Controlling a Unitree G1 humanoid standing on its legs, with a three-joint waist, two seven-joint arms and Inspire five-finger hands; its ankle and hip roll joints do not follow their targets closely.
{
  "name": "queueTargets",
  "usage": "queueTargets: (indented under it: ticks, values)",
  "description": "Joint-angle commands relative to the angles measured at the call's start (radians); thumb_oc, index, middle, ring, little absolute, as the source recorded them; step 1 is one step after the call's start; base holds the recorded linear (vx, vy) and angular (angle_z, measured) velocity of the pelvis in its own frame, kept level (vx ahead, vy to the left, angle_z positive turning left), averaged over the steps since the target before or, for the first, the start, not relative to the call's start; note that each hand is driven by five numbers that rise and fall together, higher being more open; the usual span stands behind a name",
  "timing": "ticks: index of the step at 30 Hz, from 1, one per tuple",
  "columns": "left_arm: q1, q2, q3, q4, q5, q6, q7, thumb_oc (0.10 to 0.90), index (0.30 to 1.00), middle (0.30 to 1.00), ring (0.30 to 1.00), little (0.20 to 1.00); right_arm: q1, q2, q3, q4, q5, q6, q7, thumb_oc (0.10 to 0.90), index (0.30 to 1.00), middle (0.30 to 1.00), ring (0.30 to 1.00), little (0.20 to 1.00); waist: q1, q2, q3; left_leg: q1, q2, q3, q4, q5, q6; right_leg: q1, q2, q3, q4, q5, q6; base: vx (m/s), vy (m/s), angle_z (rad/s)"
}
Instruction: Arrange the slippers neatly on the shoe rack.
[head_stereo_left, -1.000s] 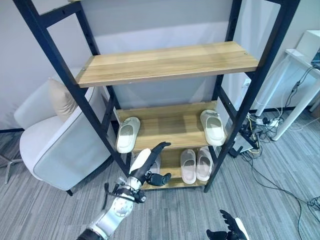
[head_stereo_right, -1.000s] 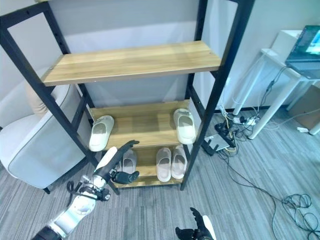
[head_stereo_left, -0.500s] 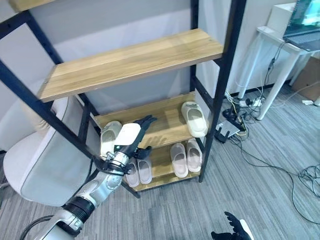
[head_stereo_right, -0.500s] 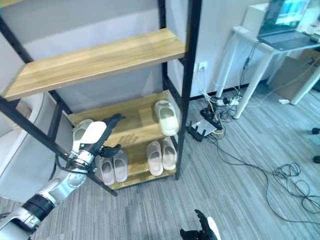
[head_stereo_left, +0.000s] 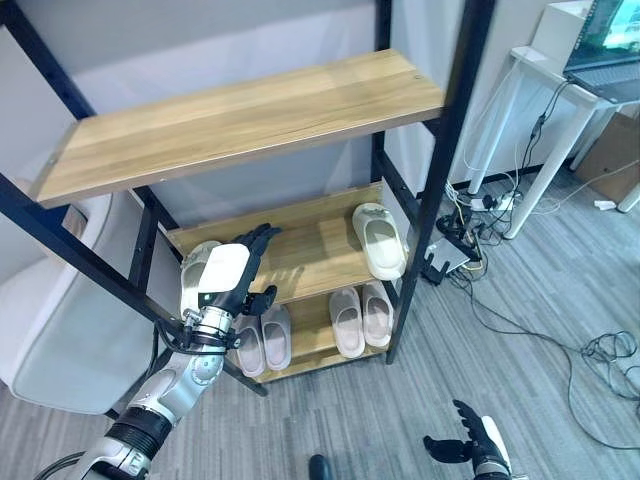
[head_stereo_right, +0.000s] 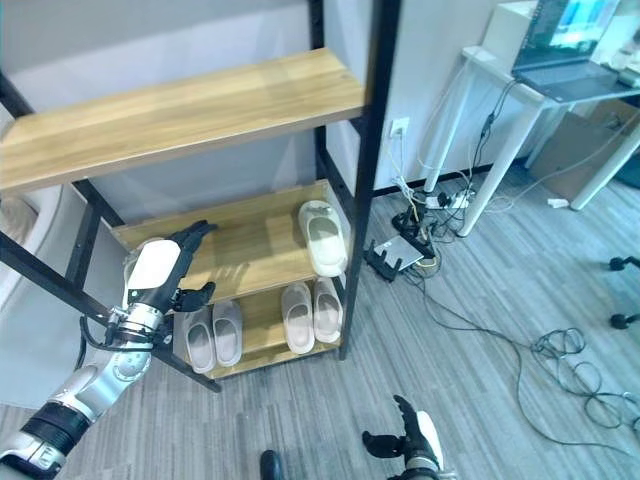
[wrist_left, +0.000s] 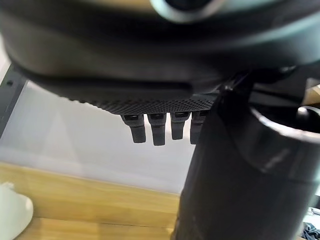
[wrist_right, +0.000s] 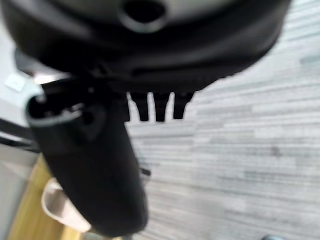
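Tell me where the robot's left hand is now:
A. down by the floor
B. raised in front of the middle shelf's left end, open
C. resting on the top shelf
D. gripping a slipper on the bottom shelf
B: the left hand is up before the middle shelf, its fingers straight and holding nothing.

Matt wooden shelves (head_stereo_left: 250, 110) on a black metal shoe rack (head_stereo_left: 452, 150).

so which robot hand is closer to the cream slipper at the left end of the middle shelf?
Left. The left robot hand is raised, open, right in front of that cream slipper. The right robot hand hangs low over the grey floor, away from the rack.
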Motion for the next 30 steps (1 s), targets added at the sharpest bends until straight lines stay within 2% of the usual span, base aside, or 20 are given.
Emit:
queueTargets:
  ticks: [1, 3, 4, 5, 7, 11, 13, 23, 26, 30]
  values:
    - [-0.087, 0.057, 0.139, -0.051, 0.033, 0.003, 0.098, 0.8, 0.9, 0.9, 0.9, 0.9, 0.009, -0.006, 0.012, -0.123, -0.012, -0.055, -0.01, 0.8, 0.9, 0.9, 0.9, 0.9, 0.0, 0.003, -0.022, -0.038, 0.01, -0.005, 0.162, -0.149, -0.022, -0.141, -0.021, -0.011, 0.232, 0.078, 0.092, 0.03, -0.014, -0.13]
    - [-0.101, 0.063, 0.141, -0.042, 0.041, 0.008, 0.103, 0.8, 0.9, 0.9, 0.9, 0.9, 0.014, -0.002, 0.005, -0.129, -0.013, -0.056, -0.01, 0.8, 0.9, 0.9, 0.9, 0.9, -0.005, 0.007, -0.025, -0.029, 0.014, -0.02, 0.158, -0.157, -0.029, -0.146, -0.041, -0.002, 0.193, 0.063, 0.083, 0.08, -0.053, 0.17]
    - [-0.128, 0.072, 0.135, -0.021, 0.046, 0.029, 0.112, 0.8, 0.9, 0.9, 0.9, 0.9, 0.026, -0.005, -0.001, -0.129, -0.005, -0.051, -0.009, 0.8, 0.9, 0.9, 0.9, 0.9, -0.016, 0.018, -0.025, -0.017, 0.021, -0.038, 0.142, -0.164, -0.042, -0.153, -0.096, -0.006, 0.076, 0.082, 0.062, 0.12, -0.079, 0.31]
    - [-0.132, 0.075, 0.135, -0.014, 0.05, 0.022, 0.114, 0.8, 0.9, 0.9, 0.9, 0.9, 0.045, 0.005, -0.015, -0.118, 0.008, -0.054, -0.003, 0.8, 0.9, 0.9, 0.9, 0.9, -0.019, 0.005, -0.038, -0.019, 0.004, -0.052, 0.148, -0.171, -0.044, -0.122, -0.11, 0.001, 0.004, 0.095, 0.064, 0.17, -0.074, 0.41]
    - [-0.127, 0.115, 0.171, 0.038, 0.058, 0.047, 0.122, 0.8, 0.9, 0.9, 0.9, 0.9, 0.064, -0.001, -0.006, -0.104, 0.008, -0.045, 0.012, 0.8, 0.9, 0.9, 0.9, 0.9, -0.024, -0.004, -0.071, 0.02, 0.0, -0.049, 0.111, -0.175, -0.045, -0.103, -0.093, 0.018, -0.07, 0.138, 0.073, 0.21, -0.071, 0.6]
    - [-0.125, 0.153, 0.197, 0.083, 0.053, 0.064, 0.128, 0.8, 0.9, 0.9, 0.9, 0.9, 0.084, -0.013, 0.017, -0.084, -0.015, -0.042, 0.034, 0.8, 0.9, 0.9, 0.9, 0.9, -0.015, -0.006, -0.108, 0.063, 0.006, -0.048, 0.04, -0.158, -0.054, -0.033, -0.078, 0.007, -0.167, 0.159, 0.064, 0.18, -0.073, 0.1]
    - [-0.135, 0.181, 0.207, 0.139, 0.078, 0.104, 0.146, 0.8, 0.9, 0.9, 0.9, 0.9, 0.09, -0.027, 0.023, -0.081, -0.02, -0.045, 0.039, 0.8, 0.9, 0.9, 0.9, 0.9, -0.013, -0.008, -0.124, 0.075, 0.013, -0.058, 0.002, -0.14, -0.065, 0.003, -0.065, -0.01, -0.222, 0.165, 0.061, 0.09, -0.06, 0.1]
    - [-0.172, 0.219, 0.176, 0.223, 0.079, 0.125, 0.13, 0.8, 0.9, 0.9, 0.9, 0.9, 0.089, -0.042, -0.006, -0.087, 0.019, -0.055, 0.025, 0.8, 0.9, 0.9, 0.9, 0.9, -0.027, -0.012, -0.132, 0.033, 0.017, -0.07, 0.001, -0.137, -0.083, -0.005, -0.051, -0.035, -0.269, 0.169, 0.06, 0.04, -0.03, 0.02]
    - [-0.185, 0.224, 0.147, 0.244, 0.109, 0.131, 0.122, 0.8, 0.9, 0.9, 0.9, 0.9, 0.088, -0.048, -0.001, -0.09, 0.017, -0.057, 0.023, 0.8, 0.9, 0.9, 0.9, 0.9, -0.029, -0.007, -0.127, 0.02, 0.019, -0.067, 0.001, -0.134, -0.084, -0.018, -0.051, -0.037, -0.269, 0.17, 0.063, 0.01, 0.004, 0.04]
    - [-0.217, 0.221, 0.109, 0.277, 0.183, 0.175, 0.141, 0.8, 0.9, 0.9, 0.9, 0.9, 0.086, -0.044, 0.007, -0.09, 0.018, -0.064, 0.016, 0.8, 0.9, 0.9, 0.9, 0.9, -0.026, -0.002, -0.123, 0.006, 0.022, -0.068, 0.001, -0.133, -0.087, -0.032, -0.05, -0.035, -0.269, 0.165, 0.063, 0.02, -0.001, 0.02]
